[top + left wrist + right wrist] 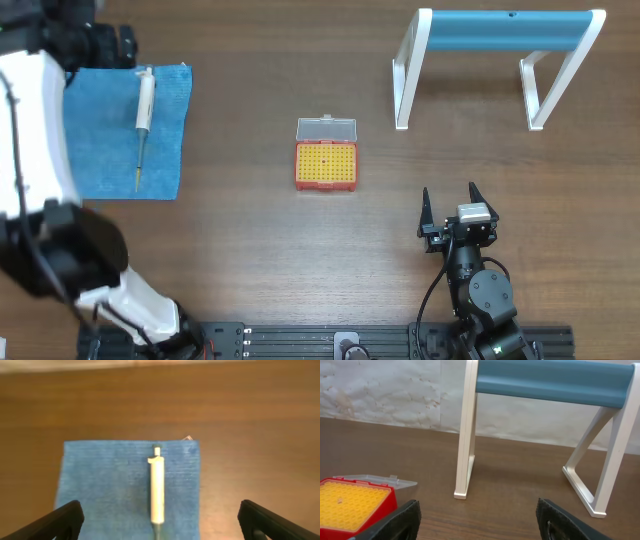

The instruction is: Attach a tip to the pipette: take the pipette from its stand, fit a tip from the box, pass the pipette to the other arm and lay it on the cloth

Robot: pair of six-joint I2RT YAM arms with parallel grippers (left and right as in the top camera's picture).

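Lying on the blue cloth (100, 150) at the far left of the table (250, 250), the pipette (144, 110) rests lengthwise near the cloth's right edge, with its white body toward the far side and its slender yellowish end toward the arm bases. The left gripper (160, 506) is above the far end of the cloth. In the left wrist view the pipette lies centred between the two fingers (67, 517), which are spread wide. Neither finger touches the pipette or the cloth, and the gripper holds nothing.

At the table centre stands the tip box (326, 165), a red frame filled with yellow tips. Its clear lid (327, 129) is folded back on the far side.

To the right, the right gripper (449, 195) is raised near its base, well apart from the tip box and from the pipette. Its fingers are parted and empty. Beyond it, at the far right, stands the pipette stand (505, 30), white legs under a blue top bar, with nothing hanging on it.
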